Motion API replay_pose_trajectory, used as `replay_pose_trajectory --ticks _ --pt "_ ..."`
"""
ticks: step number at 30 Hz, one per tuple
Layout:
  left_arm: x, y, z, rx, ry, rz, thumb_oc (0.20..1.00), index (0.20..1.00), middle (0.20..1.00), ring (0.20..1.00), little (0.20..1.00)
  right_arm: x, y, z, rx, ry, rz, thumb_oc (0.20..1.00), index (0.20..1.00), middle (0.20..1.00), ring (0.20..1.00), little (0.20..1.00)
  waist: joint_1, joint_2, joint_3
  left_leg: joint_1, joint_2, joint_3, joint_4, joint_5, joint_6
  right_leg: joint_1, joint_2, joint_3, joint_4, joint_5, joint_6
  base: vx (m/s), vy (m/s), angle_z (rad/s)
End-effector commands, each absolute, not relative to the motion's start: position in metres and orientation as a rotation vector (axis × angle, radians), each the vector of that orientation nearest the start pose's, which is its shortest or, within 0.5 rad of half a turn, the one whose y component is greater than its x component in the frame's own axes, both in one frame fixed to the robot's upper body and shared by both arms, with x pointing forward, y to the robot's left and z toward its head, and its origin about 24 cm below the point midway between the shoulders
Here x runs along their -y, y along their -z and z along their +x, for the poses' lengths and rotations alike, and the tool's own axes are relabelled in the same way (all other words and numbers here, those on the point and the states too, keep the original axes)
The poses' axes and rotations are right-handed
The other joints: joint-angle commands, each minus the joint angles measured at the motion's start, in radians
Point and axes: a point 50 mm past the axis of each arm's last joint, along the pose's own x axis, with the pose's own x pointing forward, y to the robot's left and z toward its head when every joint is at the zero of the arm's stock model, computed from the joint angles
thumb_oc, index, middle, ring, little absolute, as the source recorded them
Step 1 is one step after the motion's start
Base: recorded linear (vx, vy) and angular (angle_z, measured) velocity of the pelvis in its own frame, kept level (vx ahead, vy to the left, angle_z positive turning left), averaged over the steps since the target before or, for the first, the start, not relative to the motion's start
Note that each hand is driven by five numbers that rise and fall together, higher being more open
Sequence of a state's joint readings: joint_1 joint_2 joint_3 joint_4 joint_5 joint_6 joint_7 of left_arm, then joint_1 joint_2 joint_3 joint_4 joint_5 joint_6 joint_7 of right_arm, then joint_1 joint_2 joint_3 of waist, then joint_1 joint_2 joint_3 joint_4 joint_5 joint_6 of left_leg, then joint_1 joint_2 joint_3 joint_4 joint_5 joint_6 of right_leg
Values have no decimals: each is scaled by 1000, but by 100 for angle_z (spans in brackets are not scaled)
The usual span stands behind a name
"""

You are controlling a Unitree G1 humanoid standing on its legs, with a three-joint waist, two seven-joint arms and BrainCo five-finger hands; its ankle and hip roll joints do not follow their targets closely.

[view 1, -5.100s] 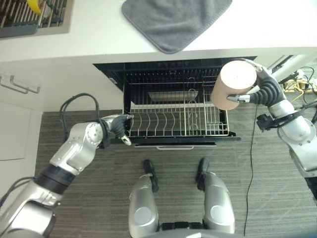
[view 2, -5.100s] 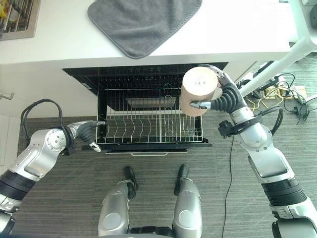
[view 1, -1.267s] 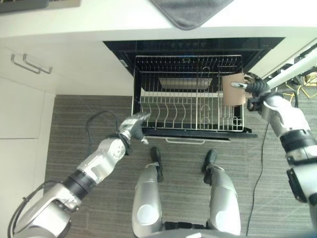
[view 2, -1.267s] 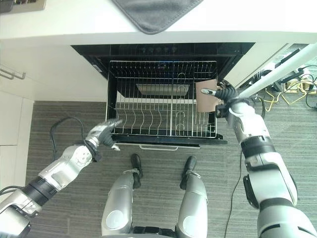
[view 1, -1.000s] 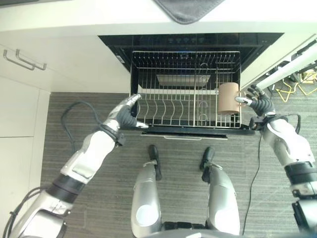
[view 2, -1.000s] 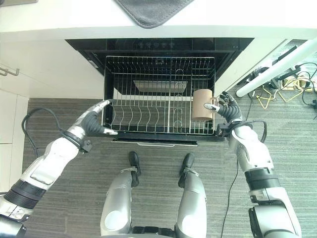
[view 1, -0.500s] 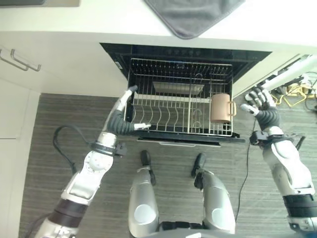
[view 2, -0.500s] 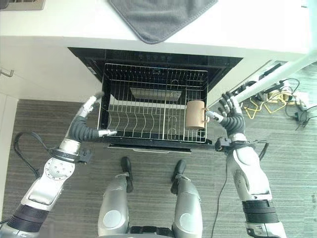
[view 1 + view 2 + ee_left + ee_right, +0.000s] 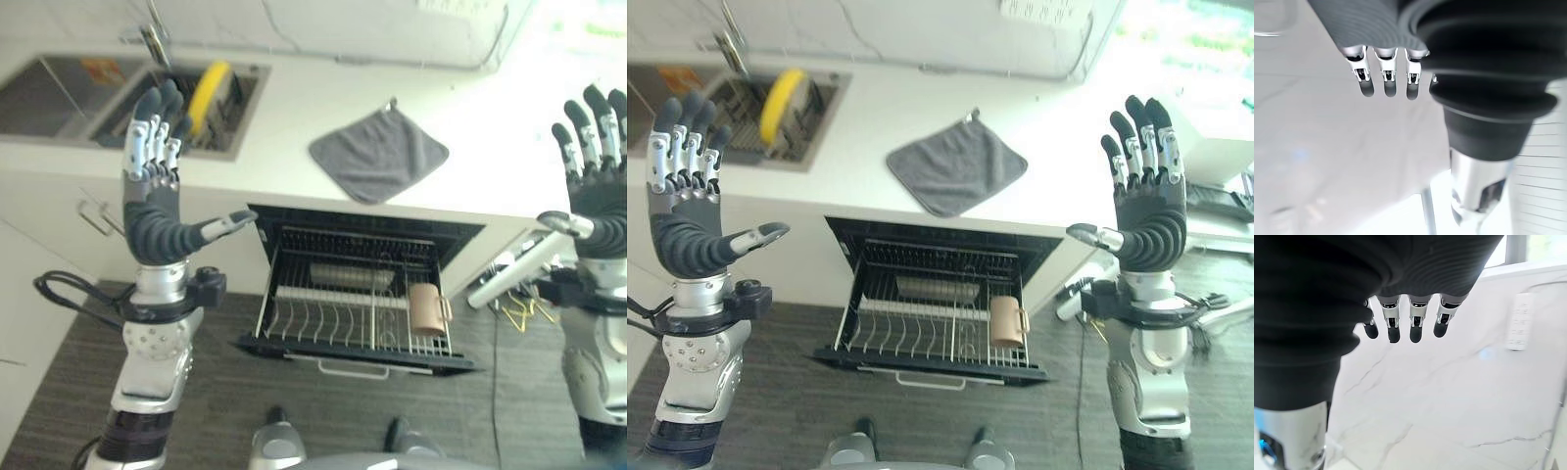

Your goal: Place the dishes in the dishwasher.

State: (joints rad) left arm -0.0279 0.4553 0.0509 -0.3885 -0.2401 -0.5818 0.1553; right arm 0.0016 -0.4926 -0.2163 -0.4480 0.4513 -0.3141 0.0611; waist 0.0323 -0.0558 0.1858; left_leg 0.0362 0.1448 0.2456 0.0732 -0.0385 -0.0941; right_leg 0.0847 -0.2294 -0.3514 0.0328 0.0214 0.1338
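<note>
Counter and sink

Lay spread on the white counter (image 9: pixel 862 108): a grey cloth (image 9: pixel 956 164), one corner reaching the front edge. Stood on edge in the sink (image 9: pixel 59 90), well left of it: a yellow item (image 9: pixel 210 84). Behind both: pale marble wall (image 9: pixel 1459 396).

Mug (image 9: pixel 1005 322): tan. Dishwasher rack (image 9: pixel 921 333): silver wire in a black cavity. Cloth (image 9: pixel 956 164): plain grey, on a white countertop (image 9: pixel 872 147). Yellow item (image 9: pixel 777 103) in the sink. Floor (image 9: pixel 784 392): dark grey, fine stripes.
</note>
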Motion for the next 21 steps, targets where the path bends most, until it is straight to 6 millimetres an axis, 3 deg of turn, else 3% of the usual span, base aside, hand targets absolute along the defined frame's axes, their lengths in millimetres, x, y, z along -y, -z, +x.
replay_pose_trajectory --ticks 1,2,5,6,7,8,9,10,11,12,13,14,16,17,18,21 --pt "-201 -211 200 1072 124 101 1000 1000 1000 1000 1000 230 -222 209 874 -95 -166 1000 1000 1000 1000 1000 -15 -2 25 12 35 -10 -2 15 11 53 0 25 27 -41 12 100 290 -7" --pt "-201 -211 202 1059 135 112 1000 1000 1000 1000 1000 233 -220 209 858 -66 -168 1000 1000 1000 1000 1000 -21 -2 22 31 22 -6 -19 9 20 57 -13 25 23 -23 26 92 299 -8" --pt "-205 -211 204 1022 177 132 1000 1000 1000 1000 1000 240 -213 202 849 -22 -139 1000 1000 1000 1000 1000 -46 -10 17 93 -19 28 -111 11 46 28 -66 26 12 113 79 -7 219 -6" --pt "-207 -210 201 1014 178 150 1000 1000 1000 1000 1000 240 -210 198 867 -24 -116 1000 1000 1000 1000 1000 -47 -8 23 119 -26 52 -149 8 61 -12 -84 7 71 160 98 -155 234 -25" --pt "-208 -210 200 1015 172 163 1000 1000 1000 1000 1000 239 -208 197 882 -31 -109 1000 1000 1000 1000 1000 -42 -5 27 121 -24 77 -154 4 69 -34 -94 -25 121 168 100 -224 259 -58" --pt "-208 -211 201 1017 159 175 1000 1000 1000 1000 1000 237 -209 197 900 -32 -120 1000 1000 1000 1000 1000 -40 3 32 118 -20 98 -156 4 80 -51 -82 -59 177 140 90 -259 226 -94" --pt "-207 -213 206 1014 148 177 1000 1000 1000 1000 1000 236 -212 200 901 -17 -180 1000 1000 1000 1000 1000 -45 11 35 110 -22 107 -160 3 93 -66 -32 -67 222 76 65 -223 194 -112" --pt "-207 -216 213 996 159 151 1000 1000 1000 1000 1000 239 -219 203 915 6 -196 1000 1000 1000 1000 1000 -62 11 31 98 -44 90 -161 2 106 -73 66 -18 243 12 38 -138 114 -83" --pt "-207 -216 214 992 164 144 1000 1000 1000 1000 1000 240 -220 203 920 14 -199 1000 1000 1000 1000 1000 -66 10 29 95 -51 85 -161 1 108 -73 86 -7 246 3 32 -56 23 -36" --pt "-204 -214 217 986 178 124 1000 1000 1000 1000 1000 242 -223 205 923 32 -208 1000 1000 1000 1000 1000 -74 4 23 90 -77 74 -161 0 109 -76 135 19 235 -1 19 -23 -56 13" --pt "-202 -213 218 984 181 119 1000 1000 1000 1000 1000 242 -222 205 927 28 -204 1000 1000 1000 1000 1000 -69 2 18 84 -95 69 -161 3 111 -61 147 6 205 -19 3 20 -162 47" --pt "-203 -207 216 956 180 99 1000 1000 1000 1000 1000 247 -223 199 923 24 -198 1000 1000 1000 1000 1000 -68 4 11 86 -106 69 -123 20 92 -4 184 33 118 -74 -45 30 -187 49" --pt "-203 -204 215 945 189 55 1000 1000 1000 1000 1000 248 -226 199 923 21 -213 1000 1000 1000 1000 1000 -62 -4 20 36 -93 100 20 -9 79 32 179 19 89 -102 -82 7 -118 50" --pt "-202 -202 215 936 193 40 1000 1000 1000 1000 1000 247 -227 201 922 23 -230 1000 1000 1000 1000 1000 -55 -6 30 -6 -76 84 104 -14 61 46 176 19 86 -109 -95 -4 -1 31" --pt "-201 -200 214 933 191 39 1000 1000 1000 1000 1000 246 -229 203 922 22 -243 1000 1000 1000 1000 1000 -46 -3 38 -35 -51 48 144 22 32 56 176 27 84 -109 -102 27 143 9" --pt "-204 -195 207 908 152 7 1000 1000 1000 1000 1000 239 -233 209 900 -18 -276 1000 1000 1000 1000 1000 -45 0 27 5 18 -2 65 50 7 65 159 58 53 -95 -101 60 290 -28"
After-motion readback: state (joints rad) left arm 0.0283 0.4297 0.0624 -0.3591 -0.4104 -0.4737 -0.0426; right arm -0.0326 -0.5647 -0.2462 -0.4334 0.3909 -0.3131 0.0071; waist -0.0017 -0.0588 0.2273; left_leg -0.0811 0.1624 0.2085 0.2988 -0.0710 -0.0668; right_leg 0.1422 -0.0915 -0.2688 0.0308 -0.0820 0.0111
